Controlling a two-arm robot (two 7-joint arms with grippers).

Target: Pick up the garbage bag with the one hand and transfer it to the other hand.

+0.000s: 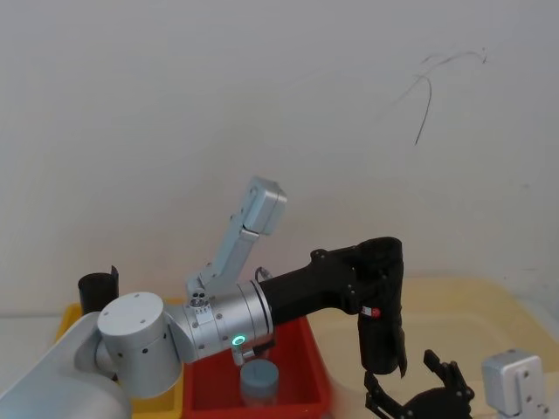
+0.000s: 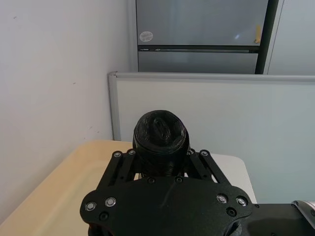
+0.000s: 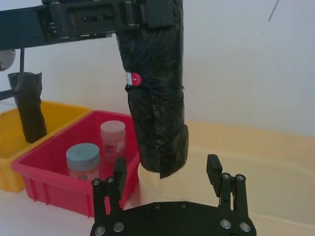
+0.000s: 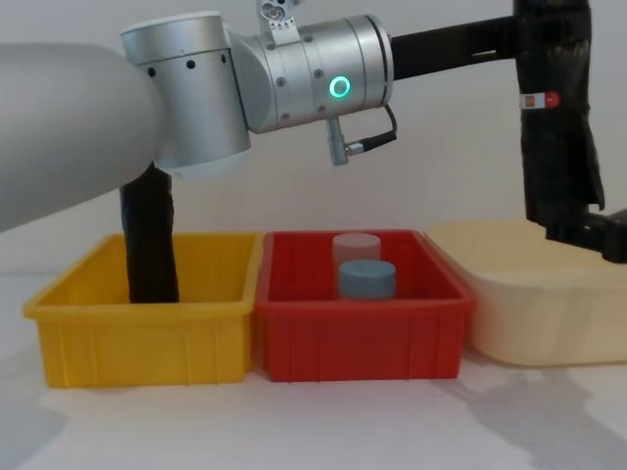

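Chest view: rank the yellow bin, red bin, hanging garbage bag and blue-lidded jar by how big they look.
1. yellow bin and red bin, about alike.
2. garbage bag, held by the left gripper, lower end at the right gripper.
3. blue-lidded jar.

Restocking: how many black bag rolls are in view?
2. The garbage bag is held by the left tool, above the open right tool; a plain black roll stands in the yellow bin. Others may be hidden.
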